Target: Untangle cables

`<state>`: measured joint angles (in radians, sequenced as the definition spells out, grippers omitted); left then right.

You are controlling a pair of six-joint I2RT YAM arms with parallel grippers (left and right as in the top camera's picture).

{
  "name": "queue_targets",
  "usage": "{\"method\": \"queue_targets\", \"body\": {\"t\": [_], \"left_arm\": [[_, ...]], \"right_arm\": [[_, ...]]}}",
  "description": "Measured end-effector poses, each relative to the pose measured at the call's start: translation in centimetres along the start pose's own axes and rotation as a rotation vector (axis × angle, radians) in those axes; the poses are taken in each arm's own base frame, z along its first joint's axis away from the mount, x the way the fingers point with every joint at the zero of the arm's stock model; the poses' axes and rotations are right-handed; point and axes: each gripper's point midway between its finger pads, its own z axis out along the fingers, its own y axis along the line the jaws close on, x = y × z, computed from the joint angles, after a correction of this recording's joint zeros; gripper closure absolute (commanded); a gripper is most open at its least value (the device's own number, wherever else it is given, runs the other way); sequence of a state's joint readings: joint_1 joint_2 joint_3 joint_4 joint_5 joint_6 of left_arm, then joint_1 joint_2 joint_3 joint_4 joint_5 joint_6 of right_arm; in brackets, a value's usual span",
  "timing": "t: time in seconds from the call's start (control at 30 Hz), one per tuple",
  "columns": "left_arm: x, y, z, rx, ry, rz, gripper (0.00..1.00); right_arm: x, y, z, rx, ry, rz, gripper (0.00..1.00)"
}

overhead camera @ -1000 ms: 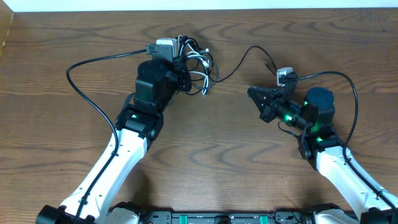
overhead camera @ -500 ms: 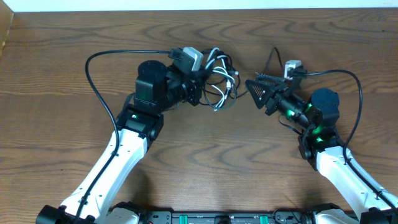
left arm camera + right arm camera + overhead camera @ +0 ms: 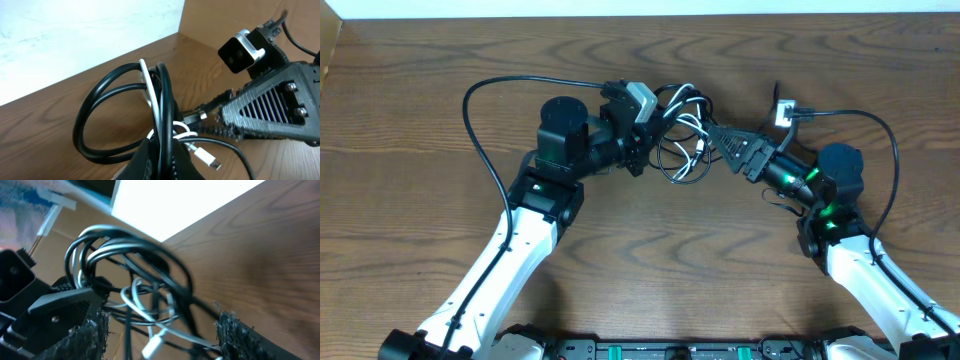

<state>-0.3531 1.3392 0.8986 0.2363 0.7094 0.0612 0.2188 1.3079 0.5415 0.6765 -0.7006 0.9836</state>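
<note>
Across the whole overhead view, nothing but brown wood-grain surface (image 3: 420,70), with a pale strip of wall (image 3: 620,8) along the far edge; cannot make out more of the room. Cut off at the near edge, left arm (image 3: 535,190) and right arm (image 3: 840,215), bases out of frame. Mid-surface, toward the far side, between both arm tips: the cables (image 3: 682,135), a tangle of black loops plus one white cable (image 3: 146,85); resting on the wood or raised, cannot tell. At the left gripper (image 3: 642,140), jaws clenched on the cables, exact grip point hidden under the loops. At the right gripper (image 3: 162,330), jaws spread wide, straddling blurred strands; touching or not, cannot tell. Lowest in the left wrist view, a small white plug (image 3: 205,159).
</note>
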Motion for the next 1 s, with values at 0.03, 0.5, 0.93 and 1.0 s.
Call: {"method": "queue_targets", "body": {"t": [0.03, 0.5, 0.93, 1.0], "left_arm": [[0.0, -0.2, 0.1, 0.004, 0.001, 0.001, 0.93], [0.1, -1.5, 0.5, 0.047, 0.005, 0.024, 0.92], [0.1, 0.4, 0.5, -0.06, 0.007, 0.024, 0.92], [0.3, 1.4, 0.4, -0.12, 0.015, 0.019, 0.92]], "right_arm": [[0.1, 0.2, 0.1, -0.009, 0.004, -0.003, 0.34], [-0.1, 0.9, 0.2, -0.031, -0.007, -0.006, 0.94], [-0.4, 0.6, 0.1, -0.019, -0.023, -0.001, 0.99], [-0.6, 0.3, -0.1, -0.013, -0.022, 0.004, 0.99]]}}
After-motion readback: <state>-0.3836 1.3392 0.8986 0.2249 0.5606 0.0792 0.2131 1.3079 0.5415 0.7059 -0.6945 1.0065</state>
